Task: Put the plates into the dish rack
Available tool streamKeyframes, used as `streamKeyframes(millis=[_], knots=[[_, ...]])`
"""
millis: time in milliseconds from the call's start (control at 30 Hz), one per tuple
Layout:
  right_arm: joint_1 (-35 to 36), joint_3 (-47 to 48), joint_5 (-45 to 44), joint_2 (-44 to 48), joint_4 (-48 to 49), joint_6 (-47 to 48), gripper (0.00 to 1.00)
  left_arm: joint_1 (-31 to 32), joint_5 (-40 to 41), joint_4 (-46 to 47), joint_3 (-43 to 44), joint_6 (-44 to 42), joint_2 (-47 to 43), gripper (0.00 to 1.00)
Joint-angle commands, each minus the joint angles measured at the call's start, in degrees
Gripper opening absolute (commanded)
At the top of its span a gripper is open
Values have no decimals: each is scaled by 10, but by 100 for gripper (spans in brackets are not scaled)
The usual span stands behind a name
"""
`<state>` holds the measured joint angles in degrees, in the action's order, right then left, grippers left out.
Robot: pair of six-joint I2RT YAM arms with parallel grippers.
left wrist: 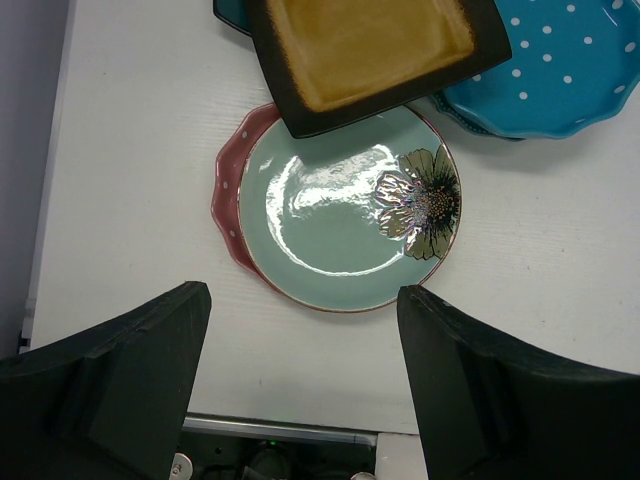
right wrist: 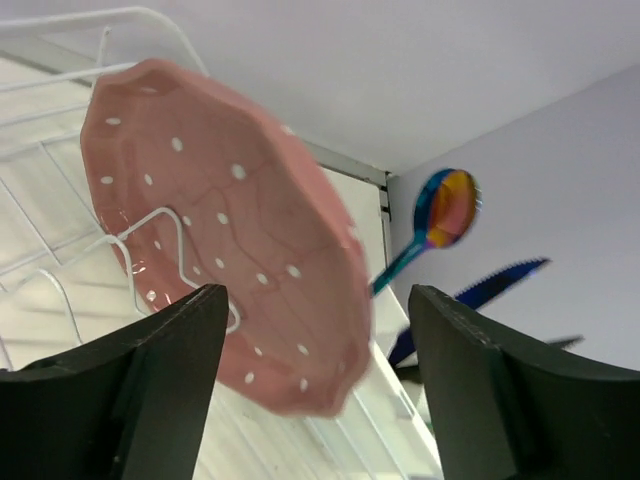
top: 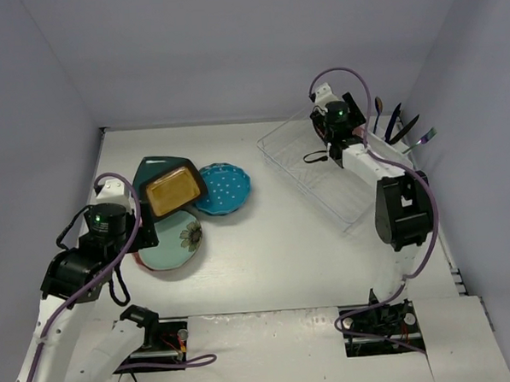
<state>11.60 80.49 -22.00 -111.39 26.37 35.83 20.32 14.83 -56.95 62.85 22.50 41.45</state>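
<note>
The right gripper's jaws stand apart and released. Just beyond them a pink dotted plate stands tilted on edge in the wire slots of the dish rack, so it is loaded. An iridescent spoon stands behind it in the utensil section.

The left gripper's jaws are spread wide and hold nothing, hovering over the mint flower plate. That plate lies flat on a second pink dotted plate, of which only the left rim shows. The squarish mustard plate overlaps its far edge, with the dark teal plate beneath. The teal-blue dotted plate sits to the right on the white surface.

The mint plate looks like glazed ceramic: stiff, fairly heavy, glossy, so probably slippery, and liable to chip. Its near rim is free and raised off the surface by the plate below, so that rim seems the best hold, pinched firmly across the lip.
</note>
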Motion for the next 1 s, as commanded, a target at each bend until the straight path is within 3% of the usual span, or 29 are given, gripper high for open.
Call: streamKeyframes(millis=[0, 200, 333, 467, 533, 700, 967], knots=[[3, 34, -36, 93, -7, -95, 75, 3, 1, 17, 10, -4, 2, 76], [32, 49, -113, 181, -112, -229, 90, 3, -1, 14, 11, -14, -1, 76], [119, 66, -120, 221, -237, -327, 95, 3, -2, 11, 5, -14, -4, 76], [201, 96, -111, 224, -379, -502, 96, 3, -5, 2, -1, -8, -7, 76], [221, 98, -66, 217, -437, -633, 94, 3, -10, -5, -1, -6, -7, 76], [279, 42, 14, 200, -449, -832, 93, 3, -15, -19, 4, -6, -16, 76], [316, 21, 107, 109, -418, -960, 89, 3, -23, -36, 12, 14, -35, 76]])
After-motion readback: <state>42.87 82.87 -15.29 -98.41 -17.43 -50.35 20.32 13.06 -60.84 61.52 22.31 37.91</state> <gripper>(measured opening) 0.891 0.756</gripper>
